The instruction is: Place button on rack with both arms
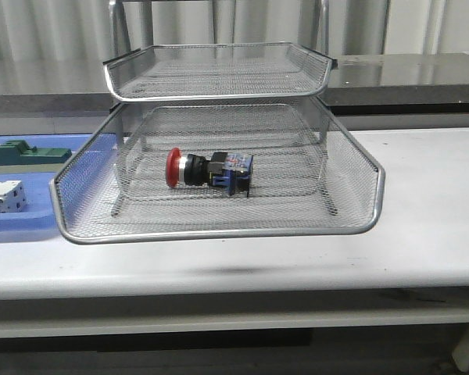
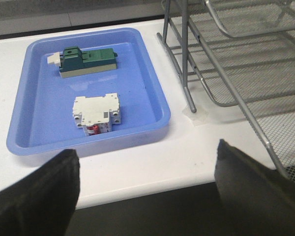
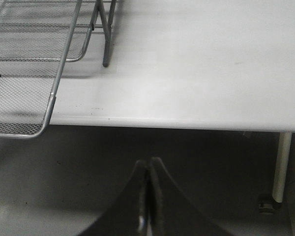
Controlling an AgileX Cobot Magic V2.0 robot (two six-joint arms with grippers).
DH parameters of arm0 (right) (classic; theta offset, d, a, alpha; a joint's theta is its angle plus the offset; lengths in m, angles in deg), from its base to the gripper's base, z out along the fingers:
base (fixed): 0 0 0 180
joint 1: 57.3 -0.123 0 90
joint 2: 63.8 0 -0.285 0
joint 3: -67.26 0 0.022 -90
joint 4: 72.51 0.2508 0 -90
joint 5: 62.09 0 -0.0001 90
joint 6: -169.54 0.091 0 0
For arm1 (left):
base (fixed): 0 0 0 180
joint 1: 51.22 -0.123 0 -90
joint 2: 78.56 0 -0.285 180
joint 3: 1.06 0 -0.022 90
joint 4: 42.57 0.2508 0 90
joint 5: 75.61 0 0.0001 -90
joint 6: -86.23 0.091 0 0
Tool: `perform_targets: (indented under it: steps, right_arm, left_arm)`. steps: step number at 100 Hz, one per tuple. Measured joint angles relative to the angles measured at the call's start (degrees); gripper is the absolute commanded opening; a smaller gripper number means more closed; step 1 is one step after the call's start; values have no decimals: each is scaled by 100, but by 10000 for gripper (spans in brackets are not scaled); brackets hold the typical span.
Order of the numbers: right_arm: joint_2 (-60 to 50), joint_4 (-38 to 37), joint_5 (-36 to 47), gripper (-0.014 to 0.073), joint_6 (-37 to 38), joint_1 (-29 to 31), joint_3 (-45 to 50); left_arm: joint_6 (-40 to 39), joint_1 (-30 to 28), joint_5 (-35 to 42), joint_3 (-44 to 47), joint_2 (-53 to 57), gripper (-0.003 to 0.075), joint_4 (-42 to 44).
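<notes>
Front view. The button (image 1: 209,169) lies on its side in a mesh tray of the rack (image 1: 219,228), the one below the upper tray in this view, near the tray's middle. Its long axis runs 9 to 3 o'clock: red head at 9, blue-black block at 3. No gripper touches it, and neither arm shows in this view.

Left wrist view. The left gripper (image 2: 147,189) has its fingers (image 2: 37,196) wide apart and holds nothing. It hangs off the table's front edge. The blue tray (image 2: 157,96), with a green block (image 2: 86,60) and a white part (image 2: 97,114), lies ahead of it; the rack's legs stand just beside that tray, and a sliver of the red head shows at the frame's edge.

Right wrist view. The right gripper (image 3: 148,196) has its fingers pressed together on nothing, and it too hangs off the front edge. The rack's corner lies ahead and to one side, with bare table (image 3: 201,73) beyond.

Judgement. The button appears already placed, so the task looks nearly or fully done. Both arms stand back from the rack; which is nearer the button cannot be told. Any regrasp would best close across the short axis at the black collar.
</notes>
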Motion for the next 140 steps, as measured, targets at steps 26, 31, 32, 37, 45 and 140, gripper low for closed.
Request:
perform_targets:
  steps: [26, 31, 32, 37, 45, 140]
  right_arm:
    - [0, 0, 0, -71, 0, 0, 0]
    - [0, 0, 0, -71, 0, 0, 0]
    - [0, 0, 0, -71, 0, 0, 0]
    - [0, 0, 0, -71, 0, 0, 0]
    - [0, 0, 0, -71, 0, 0, 0]
    - [0, 0, 0, -71, 0, 0, 0]
  left_arm:
    - [0, 0, 464, 616, 1308, 543, -378]
    - [0, 0, 499, 631, 1451, 543, -385]
    - [0, 0, 500, 631, 1482, 543, -385]
    - [0, 0, 525, 640, 1557, 543, -385]
    - [0, 0, 615, 653, 1614, 543, -385]
    - [0, 0, 1414, 657, 1637, -20, -390]
